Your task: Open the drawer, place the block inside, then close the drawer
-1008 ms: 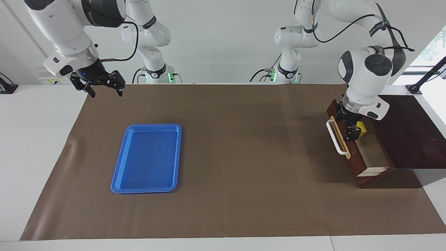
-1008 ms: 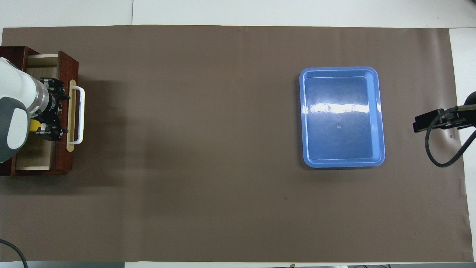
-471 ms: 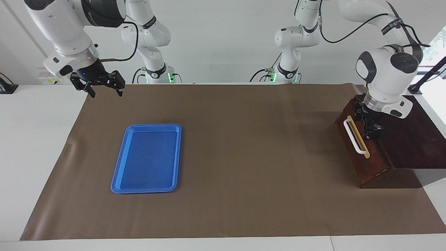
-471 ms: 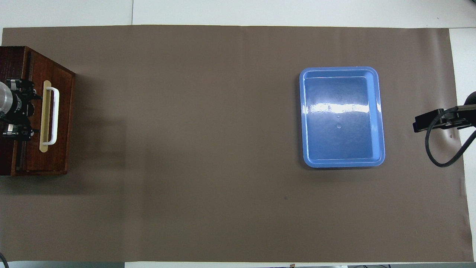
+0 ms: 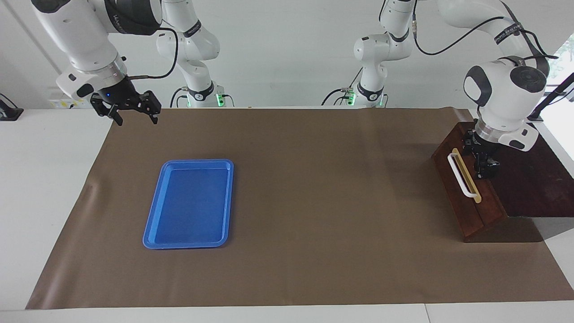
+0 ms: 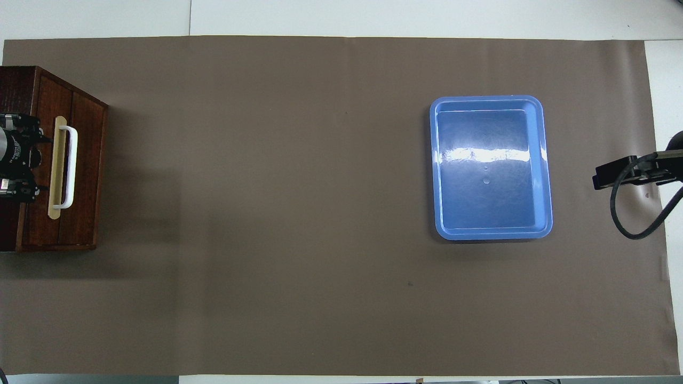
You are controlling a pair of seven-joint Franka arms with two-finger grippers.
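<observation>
Grippers come first. The right gripper (image 5: pixel 133 113) hangs in the air over the edge of the brown mat (image 5: pixel 314 202) at the right arm's end of the table, about midway between the robots' edge and the far edge; its jaws stand apart and hold nothing, and this arm waits. In the overhead view only part of it shows at the frame's edge (image 6: pixel 619 173).

At the left arm's end sits the slanted wooden box (image 5: pixel 524 179), dark reddish-brown. The left gripper (image 5: pixel 485 169) points down at the top edge of the box's sloping front, just beside the pale yellow strip (image 5: pixel 468 177) that carries the white bar handle (image 5: pixel 459 175). Its jaws are spread as wide as they go and grasp nothing; whether the fingertips touch the wood I cannot tell. From above, the gripper (image 6: pixel 16 160) lies just beside the strip, on the side away from the handle.

The drawer (image 6: pixel 74 170) is pushed fully in, its front flush with the box's slope, with no light wood interior showing. The block is not visible in either view, so I cannot tell where it is.

About as far from the robots as the right gripper, toward the right arm's end, a flat blue plastic tray (image 5: pixel 154 220) lies on the mat, well apart from the box.
</observation>
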